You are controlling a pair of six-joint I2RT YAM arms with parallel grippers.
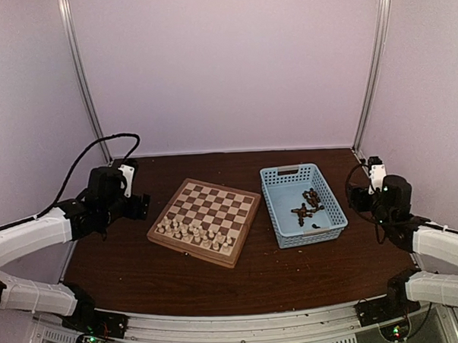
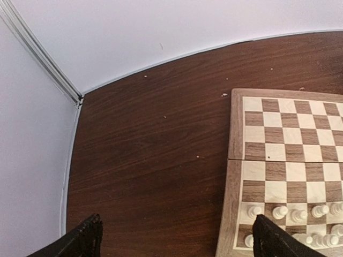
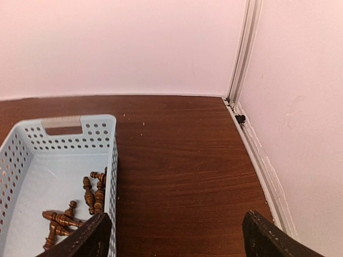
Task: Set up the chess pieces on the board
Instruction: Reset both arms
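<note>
The board (image 1: 215, 203) lies mid-table, turned a little. Cream-white chess pieces (image 1: 194, 232) fill its two near rows; its other squares are bare. Several dark brown chess pieces (image 1: 307, 207) lie tipped over in the light-blue basket (image 1: 323, 185). My left gripper (image 1: 139, 206) is open left of the board. In the left wrist view it (image 2: 176, 225) hangs over bare table, empty, beside the board's rim (image 2: 234, 134) and white pieces (image 2: 280, 212). My right gripper (image 1: 358, 198) is open right of the basket. Its wrist view shows it (image 3: 177, 217) empty, with the basket wall (image 3: 112, 160) and dark pieces (image 3: 88, 193) at left.
Pale walls close in the table on three sides, with metal posts (image 1: 84, 79) (image 1: 373, 66) at the back corners. A black cable (image 1: 98, 143) loops above the left arm. The right wall's rail (image 3: 262, 166) runs close beside the right gripper.
</note>
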